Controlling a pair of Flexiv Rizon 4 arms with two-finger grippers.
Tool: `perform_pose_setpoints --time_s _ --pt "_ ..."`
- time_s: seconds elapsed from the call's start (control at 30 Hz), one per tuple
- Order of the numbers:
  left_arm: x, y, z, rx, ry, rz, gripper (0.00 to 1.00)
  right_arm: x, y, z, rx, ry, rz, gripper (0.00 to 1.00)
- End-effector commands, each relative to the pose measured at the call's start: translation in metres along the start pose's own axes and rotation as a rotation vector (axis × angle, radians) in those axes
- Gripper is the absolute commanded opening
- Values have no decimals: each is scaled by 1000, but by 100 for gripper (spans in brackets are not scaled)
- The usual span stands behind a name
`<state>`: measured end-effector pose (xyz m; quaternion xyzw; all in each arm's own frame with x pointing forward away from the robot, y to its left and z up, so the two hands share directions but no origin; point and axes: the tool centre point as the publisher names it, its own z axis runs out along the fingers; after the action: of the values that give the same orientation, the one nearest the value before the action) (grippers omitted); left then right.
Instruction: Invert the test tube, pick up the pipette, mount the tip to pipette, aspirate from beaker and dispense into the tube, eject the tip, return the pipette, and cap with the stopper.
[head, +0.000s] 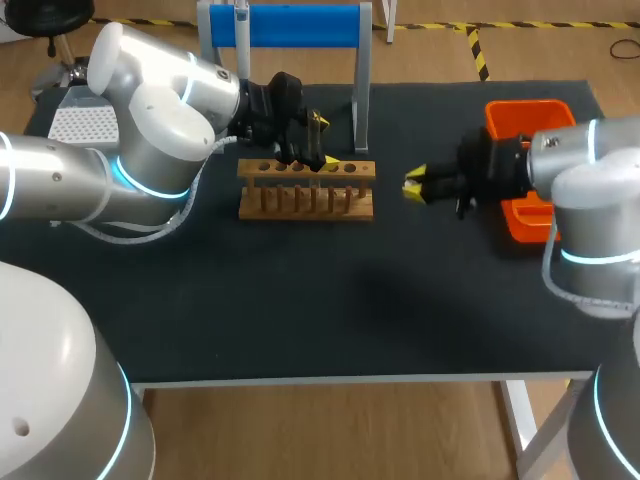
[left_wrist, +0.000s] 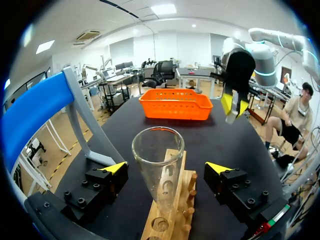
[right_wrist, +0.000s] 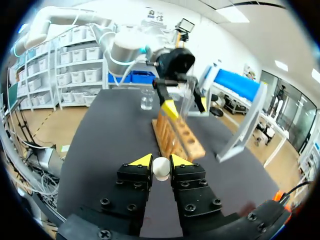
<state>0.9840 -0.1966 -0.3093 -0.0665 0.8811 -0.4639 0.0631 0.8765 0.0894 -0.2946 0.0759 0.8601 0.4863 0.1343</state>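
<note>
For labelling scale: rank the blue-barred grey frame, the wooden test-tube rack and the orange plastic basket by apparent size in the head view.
1. Blue-barred grey frame.
2-3. Wooden test-tube rack and orange plastic basket: unsure, since the right arm hides part of the basket.

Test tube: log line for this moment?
test tube upright in rack | left gripper jaws open, either side of tube | right gripper jaws shut on stopper
</note>
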Motion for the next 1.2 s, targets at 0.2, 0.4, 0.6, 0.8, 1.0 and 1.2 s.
perform_pose_setpoints --time_s 0.2,0.4,0.6,0.8,1.0,1.2 --pt "-1 0 0 -2 3 -1 100 -11 41 -8 -11 138 -35 0" --pt "-1 0 0 -2 3 -1 100 -11 41 -8 -11 138 -35 0" --pt "-1 0 0 -2 3 -1 100 -11 41 -8 -11 138 -35 0" --pt "-1 0 0 -2 3 -1 100 -11 41 -8 -11 138 -35 0" --pt "-1 0 0 -2 3 -1 100 -11 41 -8 -11 138 -35 0" --pt "-1 0 0 -2 3 -1 100 -11 41 -8 -11 138 -35 0"
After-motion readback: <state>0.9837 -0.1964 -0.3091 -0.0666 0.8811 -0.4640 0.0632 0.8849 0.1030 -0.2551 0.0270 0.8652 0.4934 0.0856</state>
